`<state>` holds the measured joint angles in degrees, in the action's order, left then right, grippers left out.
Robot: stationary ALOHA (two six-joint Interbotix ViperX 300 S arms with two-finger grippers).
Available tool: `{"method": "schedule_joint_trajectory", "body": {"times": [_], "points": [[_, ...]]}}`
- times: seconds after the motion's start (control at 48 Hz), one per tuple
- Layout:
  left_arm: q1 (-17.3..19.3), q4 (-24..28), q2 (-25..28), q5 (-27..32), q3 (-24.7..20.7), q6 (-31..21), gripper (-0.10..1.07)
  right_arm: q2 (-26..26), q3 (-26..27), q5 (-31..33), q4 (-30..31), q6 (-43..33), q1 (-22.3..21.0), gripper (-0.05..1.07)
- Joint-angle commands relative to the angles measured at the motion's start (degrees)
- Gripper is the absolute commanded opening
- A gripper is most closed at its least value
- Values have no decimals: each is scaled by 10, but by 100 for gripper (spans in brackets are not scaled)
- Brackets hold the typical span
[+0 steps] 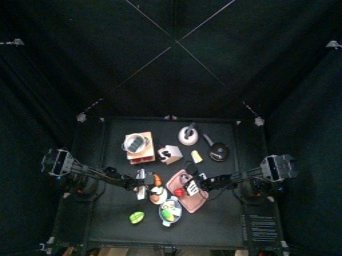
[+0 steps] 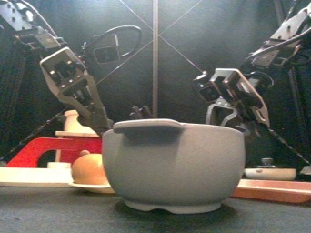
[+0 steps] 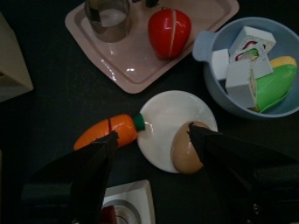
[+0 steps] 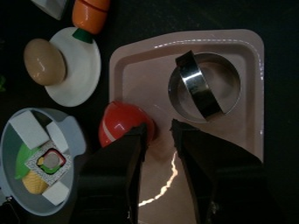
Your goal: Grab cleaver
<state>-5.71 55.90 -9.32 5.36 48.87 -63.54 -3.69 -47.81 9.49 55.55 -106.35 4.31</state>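
The left tool (image 3: 152, 140) hangs with its black jaws spread wide and empty over a round white plate (image 3: 176, 109) bearing a smooth tan egg (image 3: 184, 150), beside a glossy orange carrot (image 3: 103, 133). The right tool (image 4: 158, 136), parted only narrowly and gripping nothing, hovers above the rounded pink tray (image 4: 140, 70), between a shiny metal ring (image 4: 205, 83) and a red tomato (image 4: 121, 122). The cleaver cannot be told for certain; an arched red piece stands upright on the surface's left side.
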Motion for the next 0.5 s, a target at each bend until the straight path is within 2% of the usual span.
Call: {"method": "schedule_joint_trajectory", "body": {"times": [0.0,0.25,0.479], "points": [[8,2,-28,2,-8,1,98,-30,11,1,17,1,-5,70],[40,1,-107,24,-16,-1,98,-88,11,6,106,1,-40,70],[81,4,-160,35,-14,0,98,-134,14,6,244,2,-105,70]]}}
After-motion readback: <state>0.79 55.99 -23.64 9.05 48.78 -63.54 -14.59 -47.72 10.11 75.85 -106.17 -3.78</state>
